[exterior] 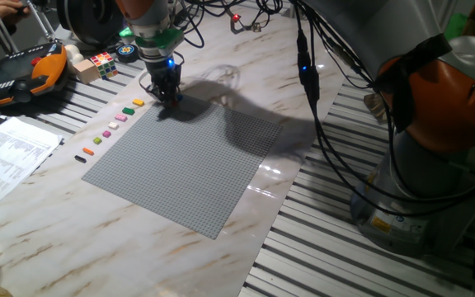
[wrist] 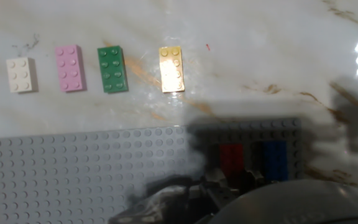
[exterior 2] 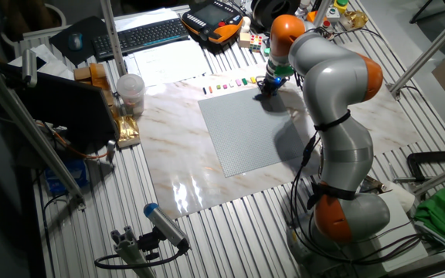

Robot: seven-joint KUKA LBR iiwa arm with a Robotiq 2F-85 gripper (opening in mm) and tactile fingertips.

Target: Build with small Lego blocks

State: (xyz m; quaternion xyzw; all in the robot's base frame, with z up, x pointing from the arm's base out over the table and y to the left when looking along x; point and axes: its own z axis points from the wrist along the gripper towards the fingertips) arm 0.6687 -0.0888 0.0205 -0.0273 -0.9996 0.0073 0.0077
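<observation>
An orange and black handheld control unit [exterior: 25,73] lies at the far left of the marble table [exterior: 303,107], with printed papers [exterior: 7,157] in front of it and a multicoloured puzzle cube [exterior: 103,63] just to its right. In the other fixed view a keyboard [exterior 2: 141,35] and a plastic cup [exterior 2: 130,93] sit beyond the table's edge, on slatted aluminium framing. A loose row of small Lego blocks [exterior: 110,128] runs along the left border of the large grey studded baseplate [exterior: 188,161], well clear of anything that would block reaching them. In the hand view, left to right, the row reads: a sliver of magenta, a white block [wrist: 21,74], a pink block [wrist: 70,68], a green block [wrist: 112,69] and a yellow block [wrist: 171,69], all flat on the marble, just beside the plate's edge. The gripper [exterior: 167,92] is down at the plate's far corner, with black cables [exterior: 312,91] hanging from the silver and orange arm [exterior 2: 338,85] to the right. Directly beneath the hand, on the plate's corner, sit a red block [wrist: 231,158] and a blue block [wrist: 276,160], side by side with a dark gap between them. Whether the fingers are pressed on either block cannot be told; the hand's own blurred body hides that.
</observation>
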